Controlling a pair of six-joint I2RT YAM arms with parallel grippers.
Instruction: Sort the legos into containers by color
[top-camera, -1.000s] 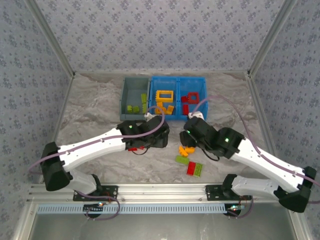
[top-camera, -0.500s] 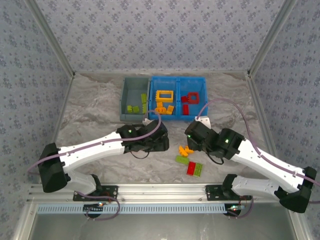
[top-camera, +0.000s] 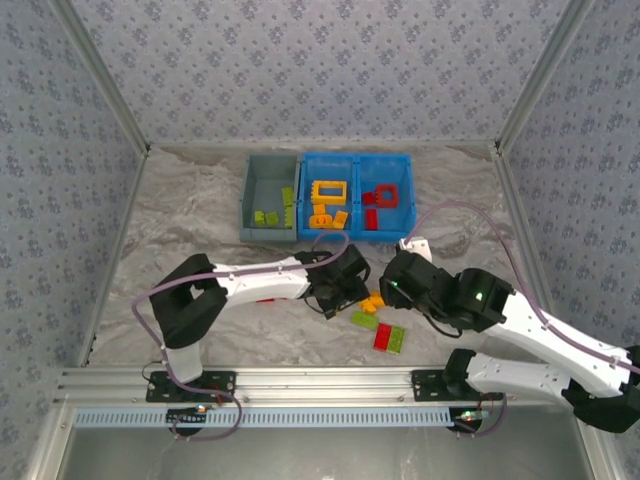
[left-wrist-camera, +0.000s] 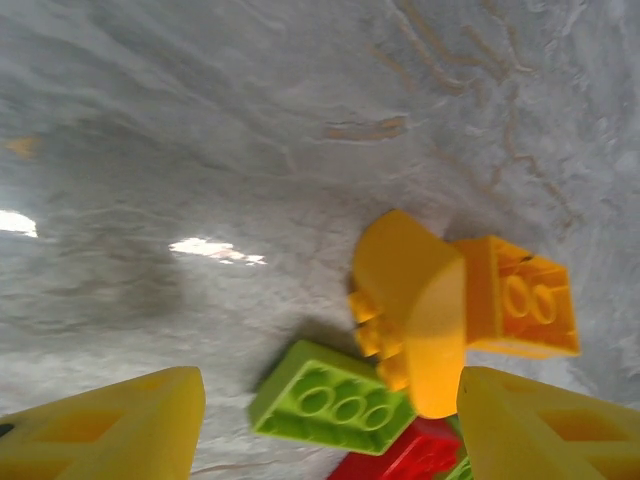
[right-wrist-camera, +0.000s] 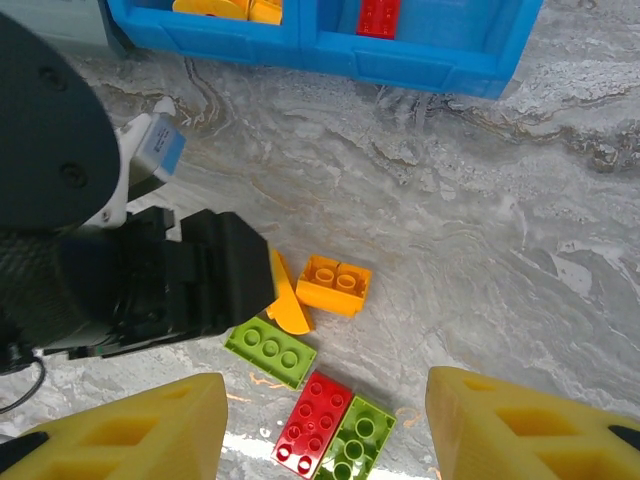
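The left gripper (left-wrist-camera: 328, 400) has its jaws released and holds nothing. Its yellow fingers (left-wrist-camera: 110, 430) frame the loose pile. Over the last second the left arm has folded at the elbow and carried this gripper (top-camera: 345, 288) to the right across the table (top-camera: 180, 230), from just below the containers to the edge of the pile. The right gripper (top-camera: 400, 285) has drawn back toward the near right, with its jaws also released and empty (right-wrist-camera: 325, 400). This suggests the left arm is taking the next pick while the right arm gives it room. In the left wrist view, a green flat brick (left-wrist-camera: 300, 395) lies between the fingertips, closest to the jaws. An orange curved piece (left-wrist-camera: 415, 320) lies just beyond it, nearer the right-hand finger, and touches an orange brick (left-wrist-camera: 520, 300). A red brick (left-wrist-camera: 415, 455) shows at the lower edge of that view. In the right wrist view, that red brick (right-wrist-camera: 315, 430) lies against a second green brick (right-wrist-camera: 360, 435) between the right fingers. Farther out, the grey bin (top-camera: 250, 200) already holds green pieces. The blue tray (top-camera: 355, 158) holds orange-yellow pieces in its left compartment and red pieces in its right. The loose legos are still to be sorted.
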